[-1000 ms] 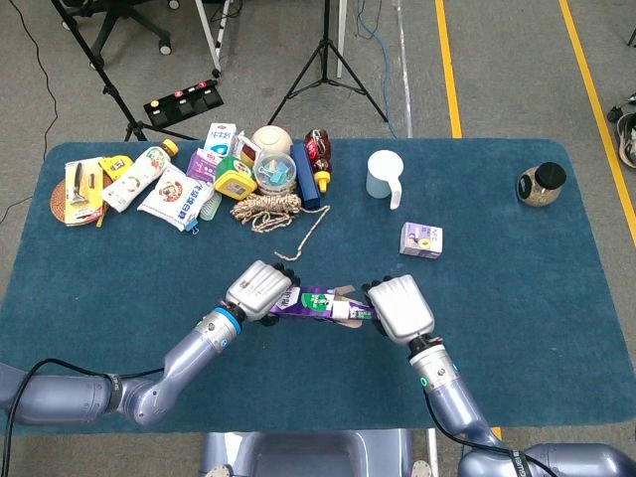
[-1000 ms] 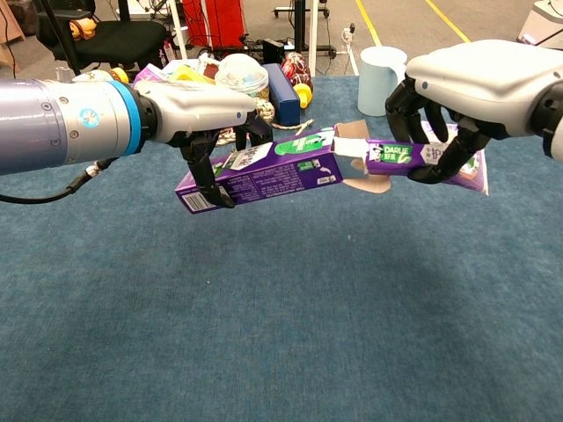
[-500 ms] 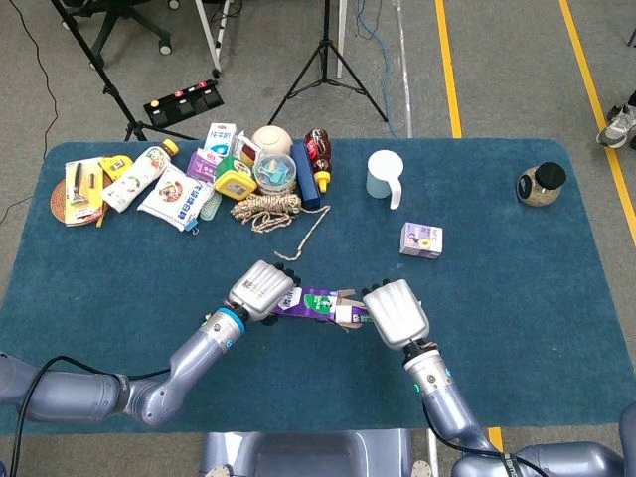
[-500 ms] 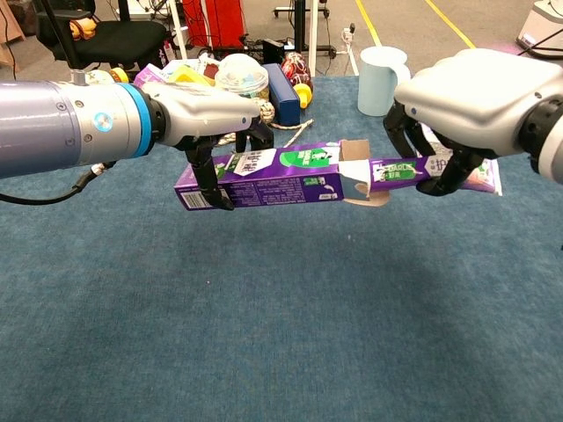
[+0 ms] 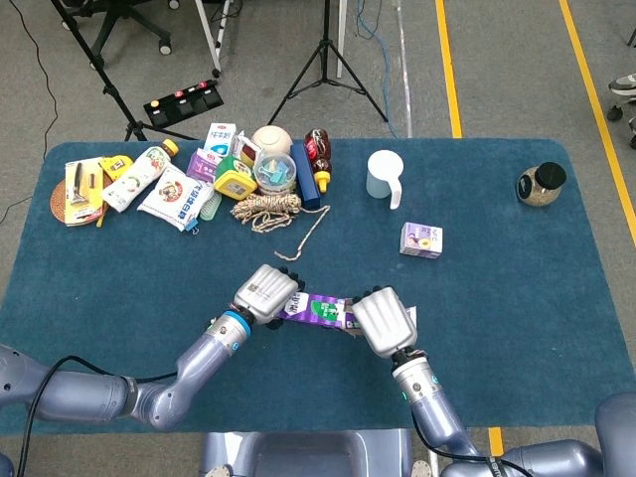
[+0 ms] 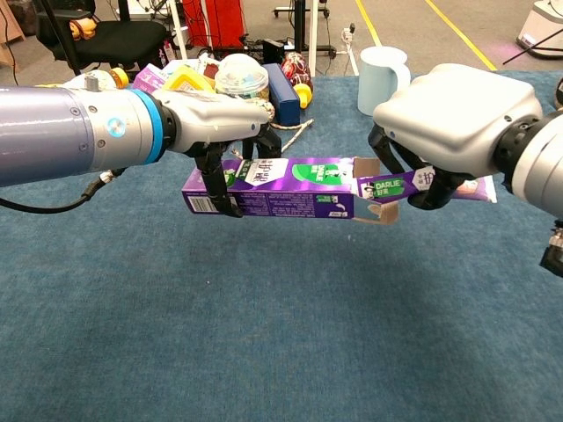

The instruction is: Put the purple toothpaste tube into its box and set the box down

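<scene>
Nearest the robot, two hands meet above the blue carpeted table point(image 5: 517, 328). The left hand point(image 5: 266, 293) grips one purple toothpaste box point(image 6: 281, 187) across its left part, dark fingers wrapped over its top and front, holding it level and clear of the cloth. The box's open end faces right, its brown flaps spread. The right hand point(image 5: 385, 321) pinches one purple toothpaste tube point(image 6: 422, 185) between its fingertips; the tube's left end is inside the box mouth, while most of its length is outside, to the right of the flaps.

Farther back, right of centre, one small purple carton point(image 5: 421, 239) lies alone on the table. Beyond it stands one white pitcher point(image 5: 384, 179), its handle turned toward the near side. Well apart at the far right sits one round jar with a dark lid point(image 5: 541, 184).

Along the far left edge lies a crowded cluster: one coil of tan rope point(image 5: 268, 209) with a loose tail trailing right, one dark blue box point(image 5: 308, 174), one dark cola bottle point(image 5: 320, 149), one clear tub with a beige lid point(image 5: 273, 171), one round beige ball point(image 5: 269, 140), one yellow container point(image 5: 235, 180), one white pouch with a printed face point(image 5: 173, 196), one white bottle with a yellow cap point(image 5: 139, 176), and one round woven tray point(image 5: 72, 191). Smaller packets among them are too jumbled to count.

The table's surface is a teal-blue short pile. Beyond it is grey floor marked with two yellow lines point(image 5: 449, 70), one black tripod point(image 5: 326, 60), and part of an office chair point(image 5: 119, 20).
</scene>
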Robot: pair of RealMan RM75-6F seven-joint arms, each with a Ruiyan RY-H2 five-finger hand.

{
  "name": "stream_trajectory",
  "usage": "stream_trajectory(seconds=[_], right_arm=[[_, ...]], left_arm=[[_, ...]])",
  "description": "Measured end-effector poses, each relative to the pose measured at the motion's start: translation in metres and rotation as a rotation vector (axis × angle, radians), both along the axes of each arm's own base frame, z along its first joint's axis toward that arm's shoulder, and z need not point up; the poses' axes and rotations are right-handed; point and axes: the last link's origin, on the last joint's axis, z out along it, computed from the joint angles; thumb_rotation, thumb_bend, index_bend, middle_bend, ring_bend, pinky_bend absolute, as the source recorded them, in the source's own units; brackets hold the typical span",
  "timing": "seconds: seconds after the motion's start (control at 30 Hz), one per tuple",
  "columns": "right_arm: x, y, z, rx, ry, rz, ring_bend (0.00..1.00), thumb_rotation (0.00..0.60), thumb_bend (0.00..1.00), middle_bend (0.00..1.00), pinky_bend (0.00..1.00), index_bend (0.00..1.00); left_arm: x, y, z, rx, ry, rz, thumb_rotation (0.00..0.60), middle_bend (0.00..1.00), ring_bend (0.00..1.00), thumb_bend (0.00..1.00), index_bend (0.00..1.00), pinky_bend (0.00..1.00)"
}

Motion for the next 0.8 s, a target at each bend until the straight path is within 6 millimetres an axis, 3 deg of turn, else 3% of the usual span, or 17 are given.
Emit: stream_trajectory(seconds=[0.57, 0.8], right_arm=[[0.0055, 0.0007, 0.0019, 0.004, -0.011, 0.002, 0.58, 0.6, 0.48, 0.6, 0.71, 0.57], [0.0077, 0.0044, 0.0039, 0.027, 0.016, -0.025, 0.48, 0.6, 0.42, 0.49, 0.67, 0.28]], left_arm=[[0.0002, 0.0009, -0.0032, -0.052, -0.077, 0.055, 0.6, 0.34, 0.27, 0.23, 0.42, 0.51], [-0.0001, 0.0001, -0.004, -0.084, -0.139, 0.091, 0.6, 0.34, 0.27, 0.23, 0.42, 0.51]])
